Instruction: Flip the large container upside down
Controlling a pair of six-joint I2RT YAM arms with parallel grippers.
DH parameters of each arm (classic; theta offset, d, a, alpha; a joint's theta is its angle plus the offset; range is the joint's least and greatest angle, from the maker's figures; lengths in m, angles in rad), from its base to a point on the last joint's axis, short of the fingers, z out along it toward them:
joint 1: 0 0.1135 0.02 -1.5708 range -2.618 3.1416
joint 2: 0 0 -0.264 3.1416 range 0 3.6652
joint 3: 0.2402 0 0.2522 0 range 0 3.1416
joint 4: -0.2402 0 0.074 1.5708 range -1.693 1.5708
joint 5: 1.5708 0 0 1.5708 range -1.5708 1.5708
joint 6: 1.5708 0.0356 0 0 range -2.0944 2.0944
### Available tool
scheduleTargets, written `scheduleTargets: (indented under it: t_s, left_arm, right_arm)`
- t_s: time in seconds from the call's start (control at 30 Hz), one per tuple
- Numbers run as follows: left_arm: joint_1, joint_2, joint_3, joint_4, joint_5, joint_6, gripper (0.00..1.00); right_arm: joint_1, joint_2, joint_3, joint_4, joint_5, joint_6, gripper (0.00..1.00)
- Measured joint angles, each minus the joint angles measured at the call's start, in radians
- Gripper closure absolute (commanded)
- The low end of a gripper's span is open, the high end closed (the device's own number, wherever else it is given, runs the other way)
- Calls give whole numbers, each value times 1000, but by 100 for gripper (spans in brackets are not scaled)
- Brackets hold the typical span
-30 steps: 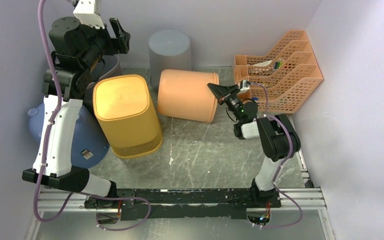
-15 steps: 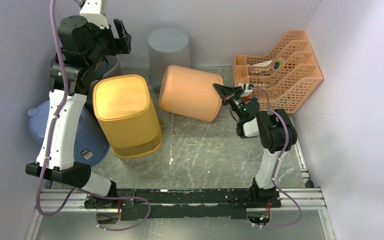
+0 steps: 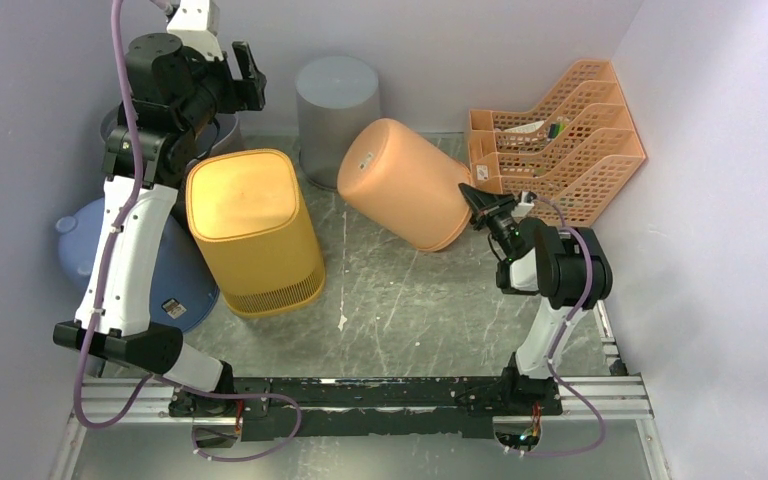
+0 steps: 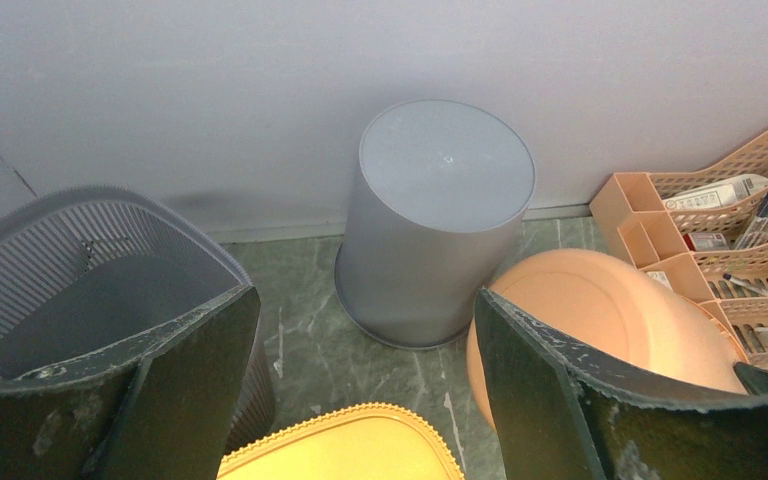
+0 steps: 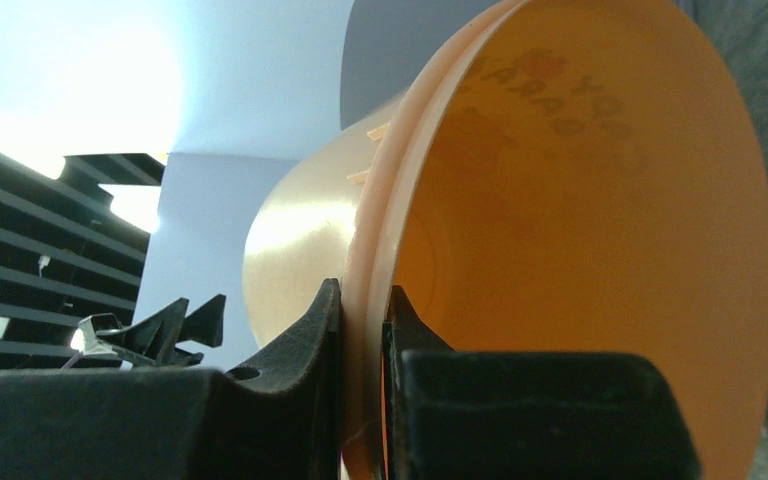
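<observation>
The left gripper (image 3: 244, 78) hangs with jaws released above the far-left corner. The large orange container (image 3: 405, 195) leans tilted near the far edge, right of centre, its rim pinched by the right gripper (image 3: 481, 204). That thin edge grip may slip as the weight tips over. The base could also knock the grey bin (image 3: 338, 100), or the rim could catch the file rack (image 3: 560, 150) in the far-right corner.

Rack (image 3: 560, 140) and grey bin (image 3: 338, 105) (upturned) flank orange container (image 3: 405, 185).
</observation>
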Motion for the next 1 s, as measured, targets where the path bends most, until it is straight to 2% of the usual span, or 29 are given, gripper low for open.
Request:
scheduleTargets:
  t_s: [0.27,0.57,0.73,0.8,1.0]
  left_arm:
    - [-15,-8,-60,5,0,0,10]
    - [-49,-8,-71,10,-8,0,10]
    - [-57,-8,-84,16,-13,0,10]
    - [-60,-8,-85,16,-15,0,10]
    - [-63,-8,-85,17,-19,0,10]
  right_arm:
    - [-100,42,-97,2,-15,2,96]
    - [-102,132,-122,0,-138,3,96]
    - [-78,172,-175,-3,-248,-50,78]
    - [-69,177,-194,-5,-283,-84,67]
    - [-60,200,-180,-8,-331,-194,50]
